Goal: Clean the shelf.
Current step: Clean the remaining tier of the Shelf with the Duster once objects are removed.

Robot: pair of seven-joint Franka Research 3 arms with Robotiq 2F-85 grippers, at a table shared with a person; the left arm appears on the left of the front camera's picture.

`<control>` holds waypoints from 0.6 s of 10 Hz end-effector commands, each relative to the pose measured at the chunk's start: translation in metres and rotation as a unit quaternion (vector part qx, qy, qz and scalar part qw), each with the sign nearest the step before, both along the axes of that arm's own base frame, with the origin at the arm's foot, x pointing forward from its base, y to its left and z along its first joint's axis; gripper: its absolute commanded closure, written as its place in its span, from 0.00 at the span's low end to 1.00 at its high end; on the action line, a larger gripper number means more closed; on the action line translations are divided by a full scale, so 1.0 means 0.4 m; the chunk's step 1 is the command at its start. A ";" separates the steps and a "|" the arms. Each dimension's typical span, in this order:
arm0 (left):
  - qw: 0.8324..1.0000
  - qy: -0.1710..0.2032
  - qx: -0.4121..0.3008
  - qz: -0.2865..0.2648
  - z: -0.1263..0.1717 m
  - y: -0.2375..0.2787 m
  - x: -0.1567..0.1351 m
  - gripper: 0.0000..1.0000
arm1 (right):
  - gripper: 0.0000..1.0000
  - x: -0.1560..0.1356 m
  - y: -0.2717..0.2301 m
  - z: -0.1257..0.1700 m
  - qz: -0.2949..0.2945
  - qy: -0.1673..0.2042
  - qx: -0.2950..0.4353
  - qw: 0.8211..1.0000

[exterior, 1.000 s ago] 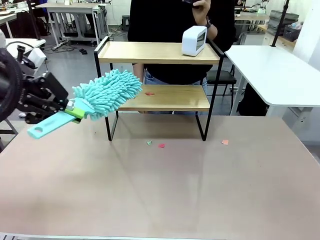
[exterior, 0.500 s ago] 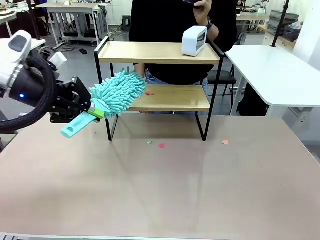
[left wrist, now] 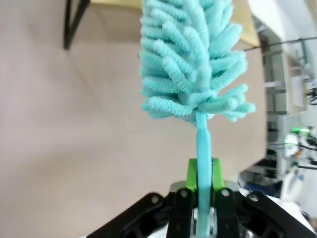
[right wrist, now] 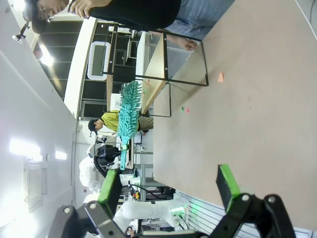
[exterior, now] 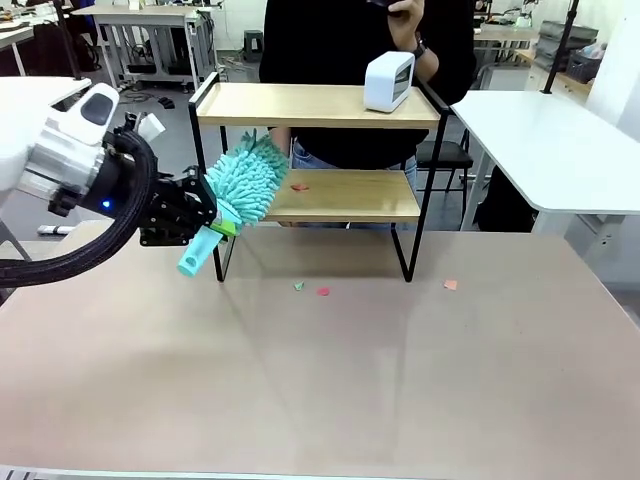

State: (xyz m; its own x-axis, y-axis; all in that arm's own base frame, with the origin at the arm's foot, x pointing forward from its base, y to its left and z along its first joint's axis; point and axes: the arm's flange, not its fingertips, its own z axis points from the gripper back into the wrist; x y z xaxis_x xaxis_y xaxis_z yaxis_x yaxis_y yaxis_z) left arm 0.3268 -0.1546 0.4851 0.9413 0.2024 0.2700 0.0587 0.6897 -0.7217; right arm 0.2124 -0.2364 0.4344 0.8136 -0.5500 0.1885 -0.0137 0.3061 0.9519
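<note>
Front view | left claw grips duster at shelf | right claw open | white box atop

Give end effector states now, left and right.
Left end effector: closed on the handle of the teal microfiber duster.
Right end effector: open, holding nothing.

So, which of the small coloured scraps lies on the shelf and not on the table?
The red scrap on the lower board of the shelf, beside the teal duster; the other three lie on the table.
</note>
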 end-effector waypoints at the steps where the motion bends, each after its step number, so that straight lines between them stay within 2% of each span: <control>1: 1.000 0.007 -0.005 0.000 -0.057 0.032 -0.061 0.87 | 0.00 0.005 -0.001 0.002 0.000 -0.018 0.001 1.000; 2: 1.000 0.002 -0.002 0.002 -0.065 0.029 -0.057 0.87 | 0.00 0.005 -0.001 0.002 0.000 -0.018 0.001 1.000; 3: 1.000 -0.012 -0.005 0.027 -0.076 0.030 -0.071 0.87 | 0.00 0.005 -0.001 0.002 0.000 -0.018 0.001 1.000; 5: 0.999 -0.025 -0.012 0.028 -0.072 0.036 -0.041 0.87 | 0.00 0.005 -0.001 0.002 0.000 -0.018 0.001 1.000; 6: 0.999 -0.038 -0.018 0.033 -0.075 0.034 -0.050 0.87 | 0.00 0.005 -0.001 0.002 0.000 -0.018 0.001 1.000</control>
